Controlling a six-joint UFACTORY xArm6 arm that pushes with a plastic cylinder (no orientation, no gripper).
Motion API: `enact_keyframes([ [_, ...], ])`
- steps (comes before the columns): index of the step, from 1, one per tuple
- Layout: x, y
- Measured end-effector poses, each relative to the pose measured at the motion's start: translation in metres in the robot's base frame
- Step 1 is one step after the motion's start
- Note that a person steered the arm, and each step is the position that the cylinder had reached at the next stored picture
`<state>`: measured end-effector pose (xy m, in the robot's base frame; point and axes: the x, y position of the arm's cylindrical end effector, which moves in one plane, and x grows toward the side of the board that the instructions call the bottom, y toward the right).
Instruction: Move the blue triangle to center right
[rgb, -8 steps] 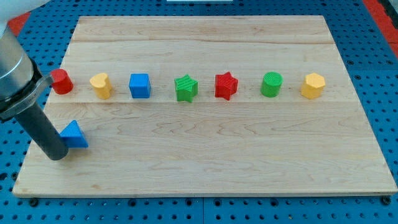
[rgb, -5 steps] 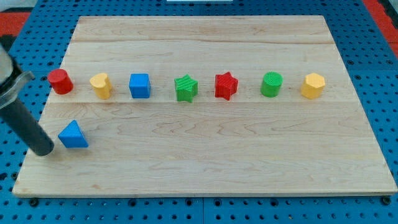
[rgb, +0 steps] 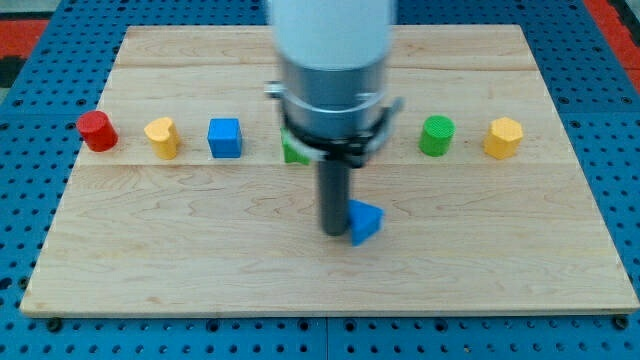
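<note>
While the rod stands mid-tabletop (rgb: 150, 270), my tip (rgb: 335, 231) touches the blue triangle (rgb: 366, 220) from the view's left; the end effector shows.

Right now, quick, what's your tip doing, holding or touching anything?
My tip: no gripper, so nothing is held; it sits against the view's left side of the blue triangle, near the board's middle.
</note>
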<state>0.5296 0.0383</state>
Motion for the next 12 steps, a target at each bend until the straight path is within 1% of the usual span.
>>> enact_keyframes([
  [1, 0.000, 0.071],
  [2, 0.000, 0.113],
  [3, 0.000, 0.148],
  [4, 0.025, 0.165],
  [5, 0.027, 0.191],
  [6, 0.018, 0.204],
  [7, -0.003, 0.206],
  [8, 0.009, 0.211],
  [9, 0.013, 0.199],
  [10, -0.010, 0.183],
  [12, -0.051, 0.181],
])
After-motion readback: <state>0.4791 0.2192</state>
